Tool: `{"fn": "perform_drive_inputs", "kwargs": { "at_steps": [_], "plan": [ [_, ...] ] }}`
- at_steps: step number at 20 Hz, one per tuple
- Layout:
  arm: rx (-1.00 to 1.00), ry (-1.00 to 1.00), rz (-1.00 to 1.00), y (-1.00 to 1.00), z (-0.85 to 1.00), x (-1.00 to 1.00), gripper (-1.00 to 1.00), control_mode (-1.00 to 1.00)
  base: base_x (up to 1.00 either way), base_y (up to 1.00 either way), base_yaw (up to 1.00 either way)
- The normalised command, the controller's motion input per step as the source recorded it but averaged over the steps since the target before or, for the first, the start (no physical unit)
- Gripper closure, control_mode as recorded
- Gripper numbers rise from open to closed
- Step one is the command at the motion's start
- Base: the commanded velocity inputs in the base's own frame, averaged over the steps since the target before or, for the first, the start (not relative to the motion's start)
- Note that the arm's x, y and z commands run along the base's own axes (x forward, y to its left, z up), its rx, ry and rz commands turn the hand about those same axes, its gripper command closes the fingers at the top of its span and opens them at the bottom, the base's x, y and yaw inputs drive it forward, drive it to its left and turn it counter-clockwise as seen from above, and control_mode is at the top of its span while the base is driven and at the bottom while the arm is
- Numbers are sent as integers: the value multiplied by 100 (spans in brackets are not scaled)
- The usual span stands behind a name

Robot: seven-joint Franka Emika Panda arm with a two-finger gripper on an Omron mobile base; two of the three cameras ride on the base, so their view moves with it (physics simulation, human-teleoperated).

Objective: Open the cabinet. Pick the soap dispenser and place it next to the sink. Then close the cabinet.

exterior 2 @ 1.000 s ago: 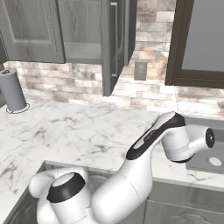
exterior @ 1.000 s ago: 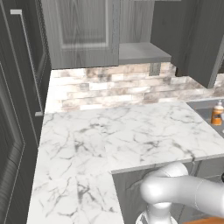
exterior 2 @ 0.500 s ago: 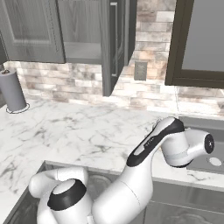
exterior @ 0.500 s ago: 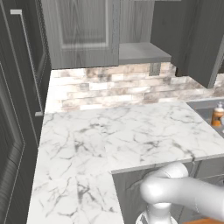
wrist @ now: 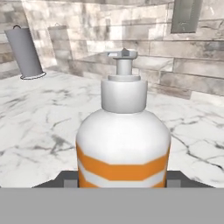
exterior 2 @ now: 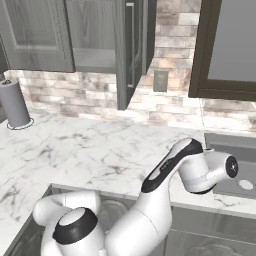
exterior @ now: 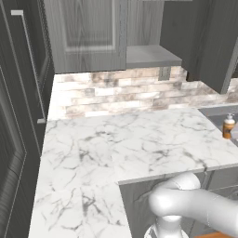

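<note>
soap dispenser [wrist: 123,131], upright, apparently between fingertips [wrist: 69,180]

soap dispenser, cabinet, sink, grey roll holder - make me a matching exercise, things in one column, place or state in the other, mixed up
Things:
1. soap dispenser
2. cabinet
3. sink
4. grey roll holder

Places or states:
A. doors open, bare shelf showing
B. at the right end of the counter, set into it
C. close in front of the hand camera, between the finger tips
D. upright on the far left of the counter, by the backsplash

Pairs: 1-C, 2-A, 3-B, 4-D
</note>
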Motion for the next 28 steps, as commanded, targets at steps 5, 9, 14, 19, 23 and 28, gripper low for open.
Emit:
{"fn": "perform_drive_inputs", "kwargs": {
  "at_steps": [5, 9, 14, 19, 23, 28],
  "plan": [
    [-3, 0, 0, 0, -32, 17, 100, -100, 0, 0, 0],
    [0, 0, 0, 0, -16, 9, 100, -100, 0, 0, 0],
    [0, 0, 0, 0, -7, 9, 100, -100, 0, 0, 0],
    [0, 1, 0, -11, -9, 20, 100, -100, 0, 0, 0],
    [0, 0, 0, -15, -11, 17, 100, -100, 0, 0, 0],
    [1, 0, 0, -23, -19, 17, 100, -100, 0, 0, 0]
  ]
}}
